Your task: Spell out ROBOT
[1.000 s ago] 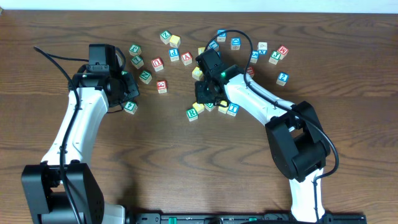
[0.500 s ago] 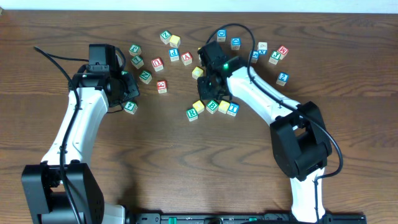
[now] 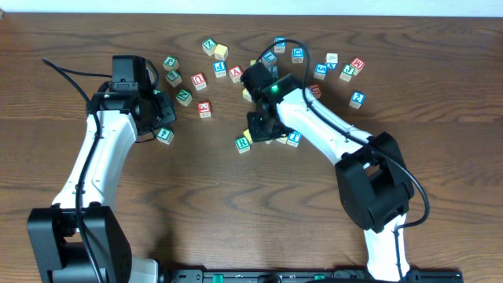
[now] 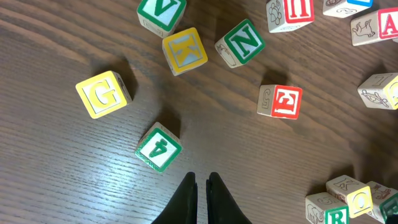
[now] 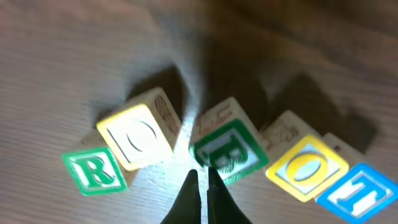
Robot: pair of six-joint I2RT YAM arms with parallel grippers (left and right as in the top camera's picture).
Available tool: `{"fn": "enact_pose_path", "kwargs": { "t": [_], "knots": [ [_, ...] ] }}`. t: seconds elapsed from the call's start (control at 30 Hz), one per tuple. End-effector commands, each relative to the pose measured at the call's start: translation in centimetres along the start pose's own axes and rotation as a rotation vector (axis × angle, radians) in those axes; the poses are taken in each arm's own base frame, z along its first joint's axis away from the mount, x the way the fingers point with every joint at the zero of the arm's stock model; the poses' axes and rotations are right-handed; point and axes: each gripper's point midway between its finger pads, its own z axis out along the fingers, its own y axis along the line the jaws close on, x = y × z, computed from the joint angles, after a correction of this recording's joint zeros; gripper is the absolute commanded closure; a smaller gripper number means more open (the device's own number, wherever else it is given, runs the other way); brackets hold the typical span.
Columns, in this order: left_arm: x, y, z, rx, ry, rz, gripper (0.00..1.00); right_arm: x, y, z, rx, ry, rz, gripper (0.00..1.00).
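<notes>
Five small wooden alphabet cubes in a crooked row mid-table: green R, yellow O, green B, second yellow O, blue T. Reaches in from the near edge on a bent arm; holds the right gripper tip-down above the B, jaws pressed together, empty. Left gripper likewise closed on nothing, beside a green 4 cube.

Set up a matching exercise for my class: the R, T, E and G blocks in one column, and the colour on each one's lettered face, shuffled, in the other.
Blocks:
1. R block
2. T block
3. E block
4. G block

Colours:
a. red
b. yellow
c. green
d. blue

Pairs: 1-c, 2-d, 3-a, 4-b
</notes>
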Motion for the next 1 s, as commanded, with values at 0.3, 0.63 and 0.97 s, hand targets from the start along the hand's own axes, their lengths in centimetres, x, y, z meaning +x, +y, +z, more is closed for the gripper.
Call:
{"fn": "enact_pose_path", "kwargs": {
  "t": [0.3,0.63,0.97],
  "knots": [
    [0.1,0.3,0.4,-0.016,0.01,0.015,0.92,1.4,-1.5,-0.2,0.094,0.021,0.015,0.99],
    [0.2,0.3,0.6,-0.019,0.015,0.015,0.92,0.5,-2.3,0.4,0.124,-0.019,0.03,0.98],
    [0.3,0.4,0.8,-0.021,0.021,0.015,0.92,-0.2,-3.6,0.7,0.123,-0.035,0.063,0.97]
  ]
}}
